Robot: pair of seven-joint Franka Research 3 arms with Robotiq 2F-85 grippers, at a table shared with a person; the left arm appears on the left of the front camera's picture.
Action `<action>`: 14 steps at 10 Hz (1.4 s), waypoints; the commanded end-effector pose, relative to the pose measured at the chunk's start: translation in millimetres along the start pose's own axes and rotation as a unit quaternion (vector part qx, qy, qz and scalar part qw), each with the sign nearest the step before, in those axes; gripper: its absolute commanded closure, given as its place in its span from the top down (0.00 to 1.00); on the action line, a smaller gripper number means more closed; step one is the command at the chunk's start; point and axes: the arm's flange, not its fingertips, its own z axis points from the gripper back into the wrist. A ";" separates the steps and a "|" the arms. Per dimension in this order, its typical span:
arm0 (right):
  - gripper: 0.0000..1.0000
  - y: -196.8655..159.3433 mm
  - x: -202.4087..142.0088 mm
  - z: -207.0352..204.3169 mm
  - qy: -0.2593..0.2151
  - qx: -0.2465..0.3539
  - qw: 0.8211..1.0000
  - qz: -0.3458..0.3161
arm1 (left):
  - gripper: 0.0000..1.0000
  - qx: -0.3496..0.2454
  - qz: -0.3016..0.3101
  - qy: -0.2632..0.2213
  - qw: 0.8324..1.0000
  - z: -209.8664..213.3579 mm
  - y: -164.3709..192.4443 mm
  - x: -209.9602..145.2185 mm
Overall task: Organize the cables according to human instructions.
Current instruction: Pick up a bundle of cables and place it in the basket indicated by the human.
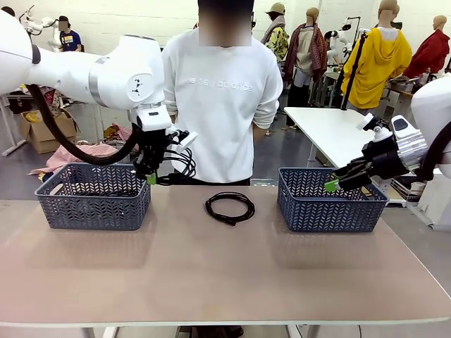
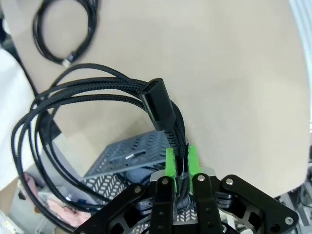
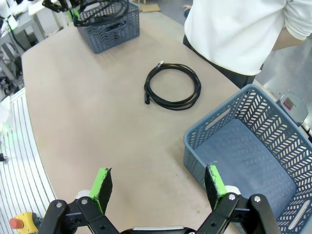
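Observation:
My left gripper [image 1: 151,174] is shut on a coiled black cable [image 1: 182,159] and holds it in the air over the right end of the left basket [image 1: 91,208]. In the left wrist view the green pads [image 2: 170,164] pinch the cable's braided strands [image 2: 97,87] just below a black plug. A second coiled cable [image 1: 230,208] lies flat on the table between the two baskets, also visible as the cable [image 3: 173,87] and the cable [image 2: 66,29]. My right gripper [image 1: 340,182] hangs open over the right basket [image 1: 331,204], with nothing between its fingers [image 3: 102,187].
A person in a white top [image 1: 222,98] stands at the far edge behind the middle of the table. Something dark that looks like cord lies inside the left basket. The right basket's floor [image 3: 243,156] is bare. Open tabletop [image 1: 211,267] stretches across the near side.

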 end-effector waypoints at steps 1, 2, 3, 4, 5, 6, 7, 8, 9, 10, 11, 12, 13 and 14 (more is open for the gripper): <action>1.00 -2.5 -0.5 -3.6 -0.018 0.002 1.000 0.009 | 0.11 0.002 0.041 -0.011 0.999 6.4 6.9 -33.7; 1.00 -2.5 -0.5 -3.6 -0.018 0.002 1.000 0.009 | 0.11 0.003 0.053 -0.018 0.998 5.9 9.9 -53.6; 1.00 -2.5 -0.5 -3.6 -0.018 0.002 1.000 0.009 | 0.11 0.007 0.056 -0.015 0.998 4.0 13.0 -70.0; 1.00 -2.5 -0.5 -3.6 -0.018 0.002 1.000 0.009 | 0.11 0.011 0.060 -0.017 0.998 0.9 18.6 -88.8; 1.00 -2.5 -0.5 -3.6 -0.018 0.002 1.000 0.009 | 0.11 0.012 0.066 -0.013 0.998 -2.0 24.6 -106.9; 1.00 -2.5 -0.5 -3.6 -0.018 0.002 1.000 0.009 | 0.11 0.017 0.074 -0.004 0.997 -5.6 29.9 -124.1; 1.00 -2.5 -0.5 -3.6 -0.018 0.002 1.000 0.009 | 0.11 0.017 0.084 -0.003 0.996 -10.1 34.0 -138.8; 1.00 -2.5 -0.5 -3.6 -0.018 0.002 1.000 0.009 | 0.11 0.017 0.091 -0.003 0.996 -14.8 37.6 -151.5; 1.00 -2.5 -0.5 -3.6 -0.018 0.002 1.000 0.009 | 0.11 0.017 0.096 0.001 0.995 -19.4 40.3 -161.6; 1.00 -2.5 -0.5 -3.6 -0.018 0.002 1.000 0.009 | 0.11 0.015 0.107 -0.001 0.994 -22.9 40.6 -169.1; 1.00 -2.5 -0.5 -3.6 -0.018 0.002 1.000 0.009 | 0.11 0.014 0.122 -0.001 0.992 -26.6 39.9 -177.0; 1.00 -2.5 -0.5 -3.6 -0.018 0.002 1.000 0.009 | 0.11 0.012 0.131 0.001 0.991 -30.0 38.8 -182.3; 1.00 -2.5 -0.5 -3.6 -0.018 0.002 1.000 0.009 | 0.11 0.014 0.137 0.000 0.990 -32.4 37.0 -185.5; 1.00 -2.5 -0.5 -3.6 -0.018 0.002 1.000 0.009 | 0.11 0.015 0.141 -0.001 0.990 -34.7 35.1 -187.5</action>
